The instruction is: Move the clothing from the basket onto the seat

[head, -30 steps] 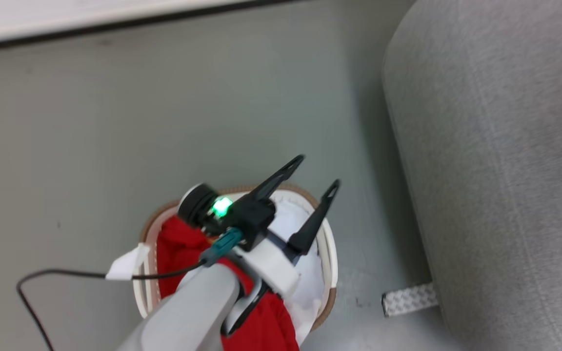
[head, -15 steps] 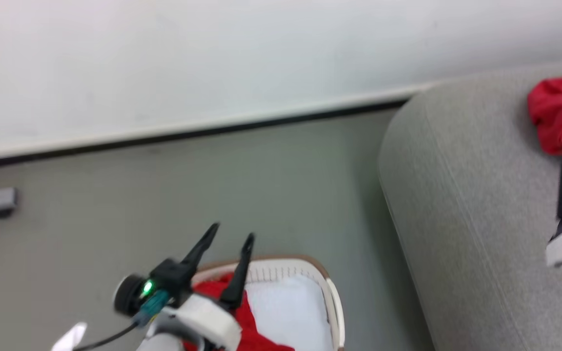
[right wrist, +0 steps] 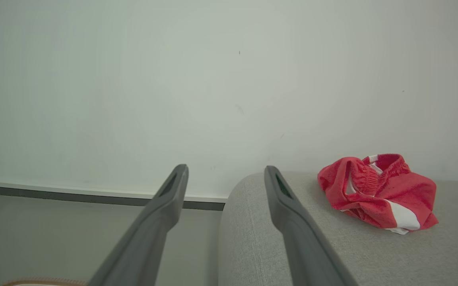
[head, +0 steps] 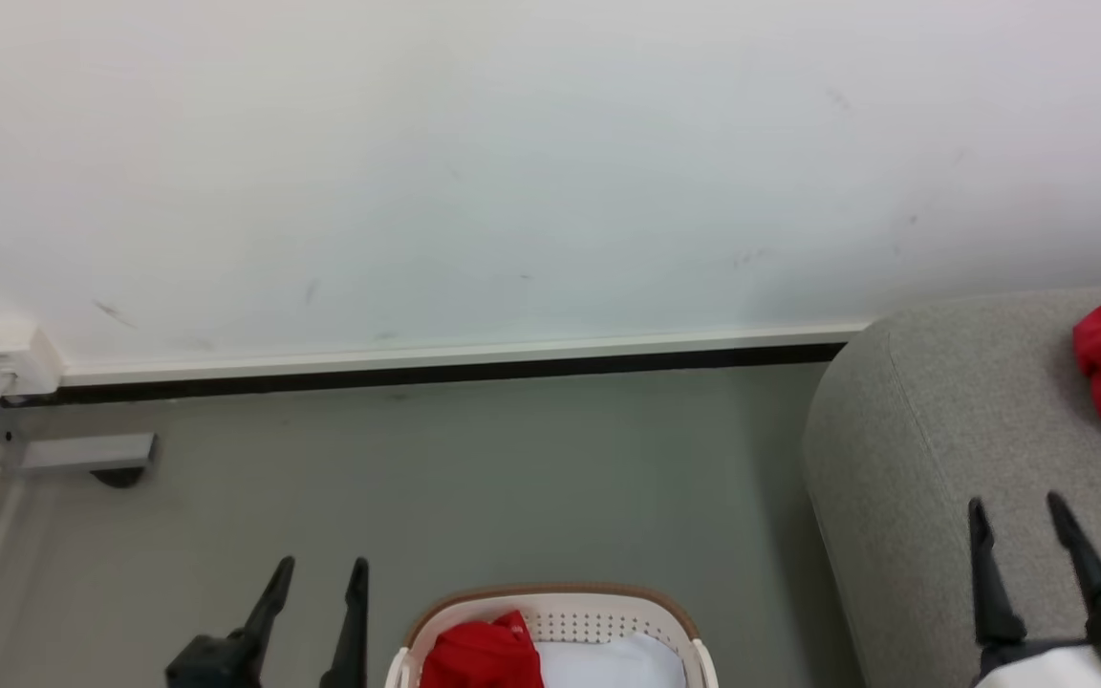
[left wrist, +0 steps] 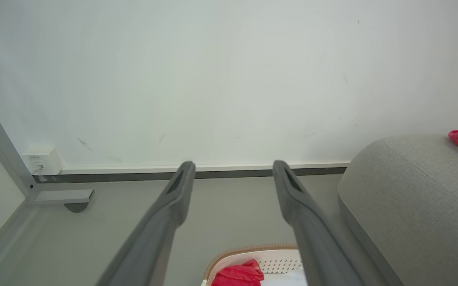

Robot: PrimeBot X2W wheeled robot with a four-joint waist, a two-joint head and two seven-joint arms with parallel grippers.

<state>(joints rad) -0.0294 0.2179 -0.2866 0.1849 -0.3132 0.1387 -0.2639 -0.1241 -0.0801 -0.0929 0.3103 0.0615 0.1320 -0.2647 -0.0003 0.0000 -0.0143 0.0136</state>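
both tools gape wide, empty. the left tool (head: 323,566) hangs just left of the basket (head: 550,590), whose red clothing (head: 479,655) lies low to its right; the right tool (head: 1016,503) is over the seat (head: 895,430). the right wrist view shows a red garment (right wrist: 376,192) ahead-right of its fingers, white bands plain, which the head view crops.

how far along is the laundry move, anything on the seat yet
Done: one red-and-white garment lies on the seat. In hand: nothing; the left hand and right hand are both open and empty. Left: more red clothing sits in the basket.
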